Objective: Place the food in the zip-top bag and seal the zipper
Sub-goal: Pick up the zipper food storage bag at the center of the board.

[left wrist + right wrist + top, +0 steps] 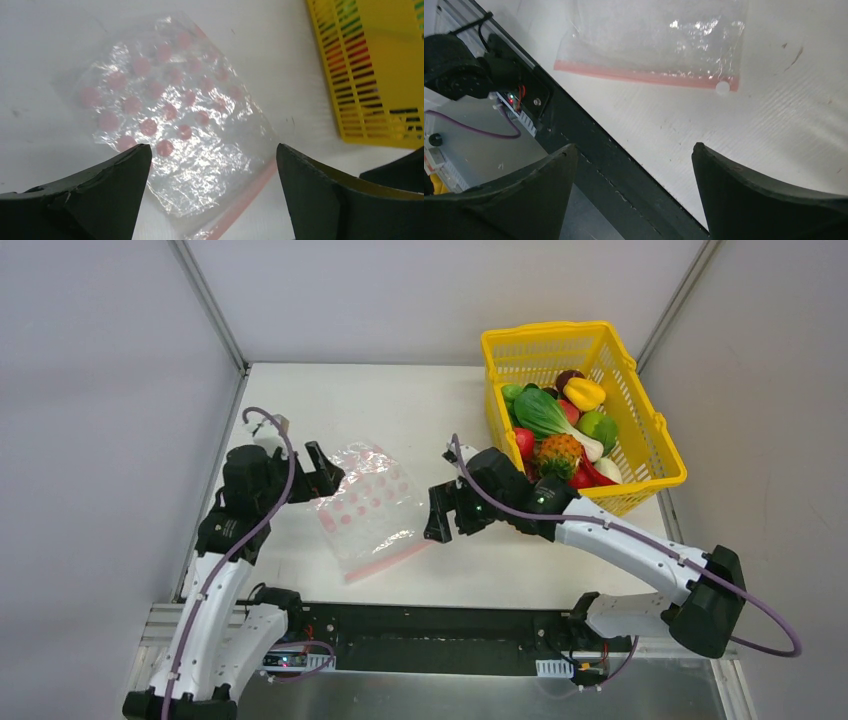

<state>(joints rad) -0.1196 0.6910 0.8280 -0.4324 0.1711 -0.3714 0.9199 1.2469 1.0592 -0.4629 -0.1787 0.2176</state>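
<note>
Bag [368, 505] top unobstructed (basket [545, 358] off rt)

The left arm [215, 580] is reaching forward with its elbow bent, and the left gripper [325, 468] is pointing inward with its jaws spread wide. The right arm [630, 540] is stretching leftward, and the right gripper [452, 522] is angling downward, jaws equally wide apart.

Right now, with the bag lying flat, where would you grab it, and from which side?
Probably the zipper at its right corner, coming in low from the near edge of the table. The bag lies flat with its stiffer strip along that side; the crinkly film elsewhere gives jaws little to pinch.
</note>
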